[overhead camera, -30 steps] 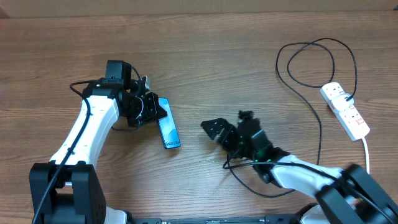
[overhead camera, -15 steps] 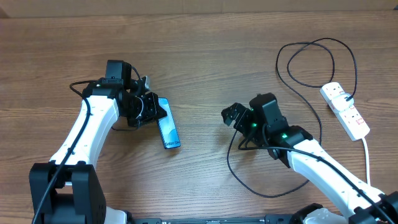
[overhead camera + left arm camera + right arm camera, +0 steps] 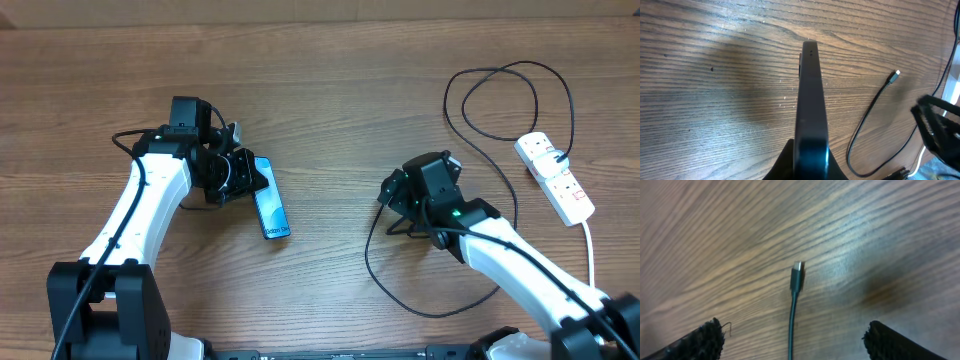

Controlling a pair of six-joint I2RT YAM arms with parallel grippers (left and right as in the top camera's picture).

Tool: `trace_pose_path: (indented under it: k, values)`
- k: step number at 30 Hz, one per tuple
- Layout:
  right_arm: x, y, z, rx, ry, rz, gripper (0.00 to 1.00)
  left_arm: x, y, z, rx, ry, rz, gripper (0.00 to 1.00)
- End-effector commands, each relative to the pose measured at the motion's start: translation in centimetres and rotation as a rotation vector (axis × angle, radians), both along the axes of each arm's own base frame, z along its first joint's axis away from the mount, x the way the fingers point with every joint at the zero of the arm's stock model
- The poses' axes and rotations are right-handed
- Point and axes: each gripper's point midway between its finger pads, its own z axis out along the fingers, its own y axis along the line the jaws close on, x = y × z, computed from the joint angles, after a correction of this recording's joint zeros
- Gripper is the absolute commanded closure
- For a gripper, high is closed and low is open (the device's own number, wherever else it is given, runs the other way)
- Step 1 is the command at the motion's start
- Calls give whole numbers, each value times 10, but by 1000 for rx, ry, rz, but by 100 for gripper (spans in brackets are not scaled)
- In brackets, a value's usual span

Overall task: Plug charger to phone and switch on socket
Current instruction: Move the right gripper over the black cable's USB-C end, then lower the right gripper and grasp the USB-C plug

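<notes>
Wood-grain table (image 3: 330, 100) fills every view. Two white arms reach in from the bottom edge of the overhead frame: the left arm (image 3: 140, 205) on the left side, the right arm (image 3: 520, 265) at lower right.

At the far right of the overhead view lies the socket (image 3: 555, 178), a white strip set aslant, with a white plug (image 3: 562, 157) in it and a thick white cord (image 3: 588, 245) running down from its lower end. From there the charger (image 3: 367, 255) loops up towards the top right of the frame, then sweeps down and round under the right arm.

The phone (image 3: 270, 200) sits left of centre, screen up and slightly slanted. The left gripper (image 3: 245, 178) is clamped on its upper end; the left wrist view shows the phone (image 3: 810, 100) edge-on, pinched at the bottom of the frame. The phone's gripped end is lifted off the wood.

The right gripper (image 3: 392, 192) hangs right of centre, fingers spread wide and holding nothing. In its own view the plug tip (image 3: 797, 277) lies on the wood, between the fingers (image 3: 702, 340) and touching neither. The left wrist view shows the same tip (image 3: 895, 74) at its right, well apart from the phone.
</notes>
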Motion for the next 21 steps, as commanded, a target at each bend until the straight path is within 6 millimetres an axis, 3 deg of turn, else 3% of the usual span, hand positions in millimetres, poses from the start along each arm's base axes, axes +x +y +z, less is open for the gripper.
trace_pose_path:
  k: [1,9,14,21]
  values:
    - [10,-1,-12,-53,10,26,19,2,-2,6,-15,-27,-18,96]
    - [30,4,-36,-90,48,23,32,2,-4,8,-30,-25,-19,96]
    - [29,9,-46,-100,79,36,47,2,-4,8,-30,-25,-19,96]
    - [21,11,-50,-92,119,50,59,2,-4,8,-32,-21,-13,96]
